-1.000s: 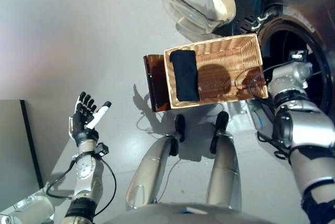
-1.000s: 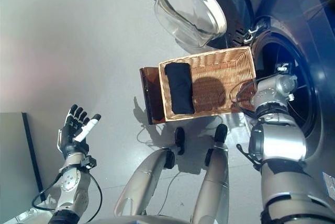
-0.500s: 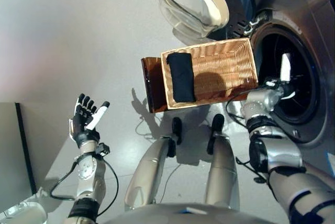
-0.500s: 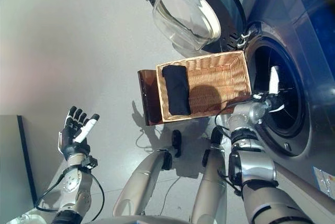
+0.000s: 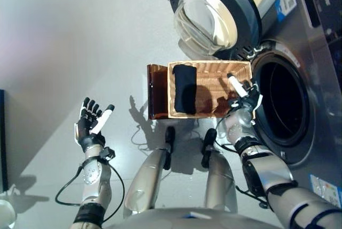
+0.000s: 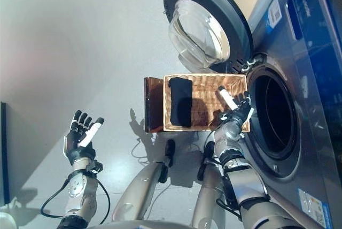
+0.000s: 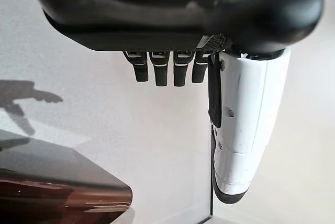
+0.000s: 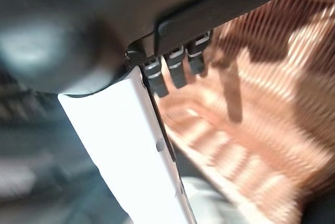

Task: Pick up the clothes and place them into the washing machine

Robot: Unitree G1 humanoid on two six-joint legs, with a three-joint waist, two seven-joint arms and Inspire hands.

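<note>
Standing beside the washing machine with its round door swung open, the wicker basket sits where a short reach carries clothes to the drum; in the left eye view a dark folded garment lies at the basket's end away from the machine, and a brown box touches that same end. The right hand hovers at the basket's machine-side end, fingers spread, holding nothing. In the right eye view the left hand is raised over the floor, well apart from the basket, fingers straight and empty. Each wrist view shows straight, empty fingers; the right one looks onto wicker.
</note>
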